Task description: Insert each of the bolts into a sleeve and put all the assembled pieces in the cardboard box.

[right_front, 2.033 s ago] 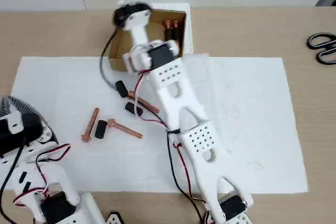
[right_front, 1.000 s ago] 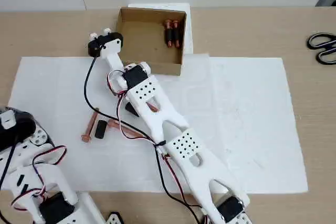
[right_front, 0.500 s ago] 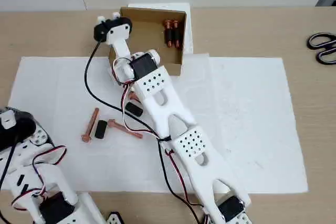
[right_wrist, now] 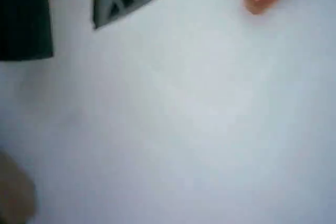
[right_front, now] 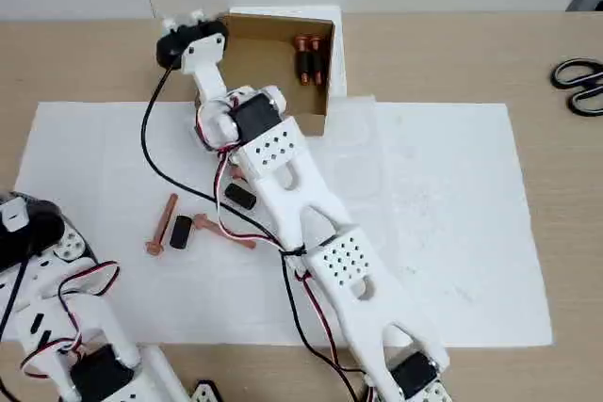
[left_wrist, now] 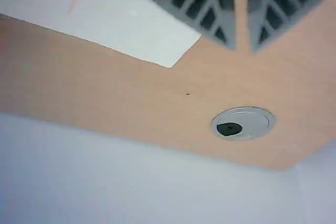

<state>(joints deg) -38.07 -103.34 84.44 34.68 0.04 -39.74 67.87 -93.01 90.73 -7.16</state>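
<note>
We see two finished pieces point(right_front: 309, 58) lying side by side in the cardboard box point(right_front: 254, 63), by its right wall. Each one is an orange bolt with a black sleeve on it. The right gripper point(right_front: 205, 77) is by the box's left wall, apart from them. We cannot tell if it is open or closed.

Nearer to us, the loose parts lie on the white paper point(right_front: 452, 204), to the left of the right arm point(right_front: 320, 214). One bolt point(right_front: 162, 224) is long, thin and orange. A short black sleeve point(right_front: 181, 232) lies just beside it. A second bolt point(right_front: 224, 231) lies slanted on the other side of that sleeve. Another sleeve point(right_front: 240, 196) lies right by the arm.

The left gripper point(left_wrist: 241, 43) is at the near left corner, well apart from all of them. Its two grey fingers point(left_wrist: 210, 14) are almost together and hold nothing. Under it we see the wood table point(left_wrist: 105, 93) and a round grey cap point(left_wrist: 242, 123). Scissors point(right_front: 579, 82) lie far to the right.
</note>
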